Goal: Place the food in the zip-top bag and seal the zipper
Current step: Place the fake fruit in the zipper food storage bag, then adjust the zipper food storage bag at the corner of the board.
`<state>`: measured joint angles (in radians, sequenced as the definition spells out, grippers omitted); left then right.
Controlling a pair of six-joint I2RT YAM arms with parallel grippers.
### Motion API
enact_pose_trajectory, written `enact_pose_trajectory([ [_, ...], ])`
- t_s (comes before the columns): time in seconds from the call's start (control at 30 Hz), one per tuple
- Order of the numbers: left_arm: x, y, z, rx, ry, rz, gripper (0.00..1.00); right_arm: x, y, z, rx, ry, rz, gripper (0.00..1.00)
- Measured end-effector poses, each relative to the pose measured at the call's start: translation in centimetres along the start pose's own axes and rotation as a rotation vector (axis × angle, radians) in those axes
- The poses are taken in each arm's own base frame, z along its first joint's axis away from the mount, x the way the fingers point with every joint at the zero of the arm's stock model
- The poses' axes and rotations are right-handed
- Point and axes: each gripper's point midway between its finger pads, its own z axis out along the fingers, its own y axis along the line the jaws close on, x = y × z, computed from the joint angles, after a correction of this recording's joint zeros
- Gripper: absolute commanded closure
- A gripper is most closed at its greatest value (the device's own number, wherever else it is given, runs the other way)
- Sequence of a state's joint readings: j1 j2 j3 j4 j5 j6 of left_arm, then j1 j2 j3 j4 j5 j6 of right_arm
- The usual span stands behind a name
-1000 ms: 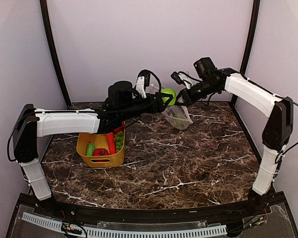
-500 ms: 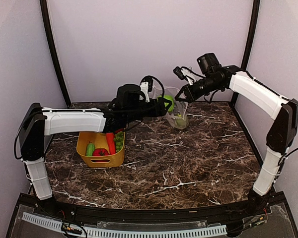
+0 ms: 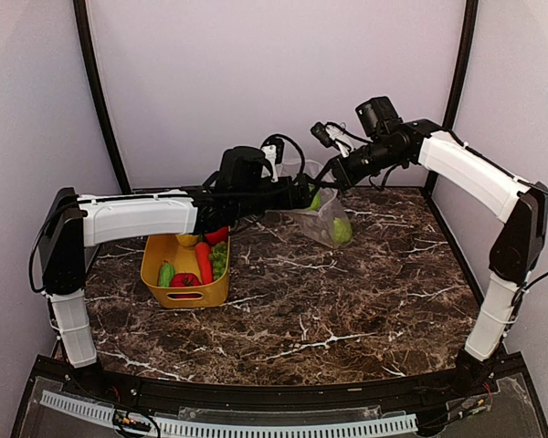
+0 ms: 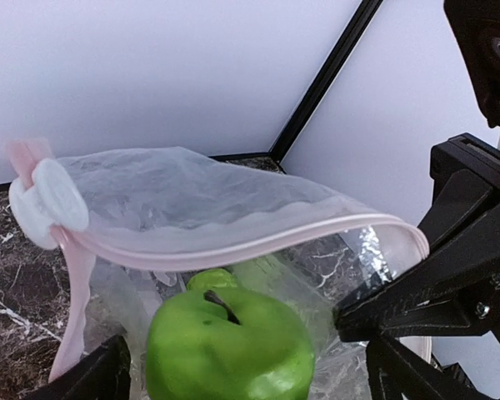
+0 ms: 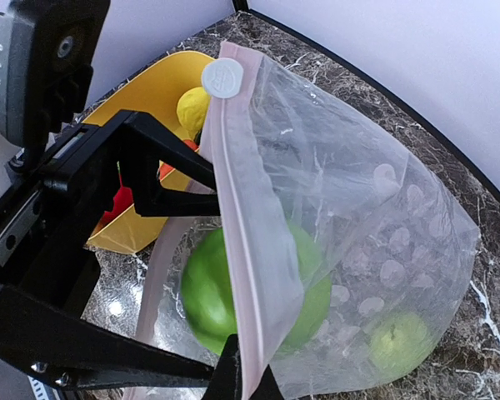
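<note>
The left gripper (image 3: 303,195) stood wide open, a glossy green apple (image 5: 204,292) loose between its fingers inside the clear bag (image 5: 358,217). The right gripper (image 5: 237,375) was clamped on the pink zipper (image 5: 242,250), near the tabletop's (image 3: 301,310) back edge.

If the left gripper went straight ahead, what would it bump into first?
Probably the green apple, sitting right between the left gripper's open fingers at the mouth of the bag. Past it is the bag's far wall, though depth is hard to judge.
</note>
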<state>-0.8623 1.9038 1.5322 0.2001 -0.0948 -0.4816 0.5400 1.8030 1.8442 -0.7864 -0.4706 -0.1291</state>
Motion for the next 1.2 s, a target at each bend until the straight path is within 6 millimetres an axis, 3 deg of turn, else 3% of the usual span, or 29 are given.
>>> enact_pose_trajectory([
  [0.53,-0.2,-0.7,-0.4,0.043,-0.008,0.002,0.04,0.2,-0.8,0.1,0.047,0.01,-0.001,1.0],
  [0.7,-0.3,-1.5,-2.0,0.101,-0.019,0.02,0.04,0.6,-1.2,0.3,0.066,0.02,0.003,1.0],
  [0.9,-2.0,-2.8,-5.6,0.157,-0.052,0.12,0.01,0.8,-2.2,0.0,0.086,0.018,0.01,1.0],
  [1.03,-2.4,-1.4,-8.1,0.08,-0.063,0.209,0.01,0.8,-3.4,-0.5,0.106,0.013,0.023,1.0],
  [1.2,-0.2,2.6,-10.1,-0.099,0.014,0.315,0.01,0.9,-5.6,-1.6,0.15,0.002,0.036,1.0],
])
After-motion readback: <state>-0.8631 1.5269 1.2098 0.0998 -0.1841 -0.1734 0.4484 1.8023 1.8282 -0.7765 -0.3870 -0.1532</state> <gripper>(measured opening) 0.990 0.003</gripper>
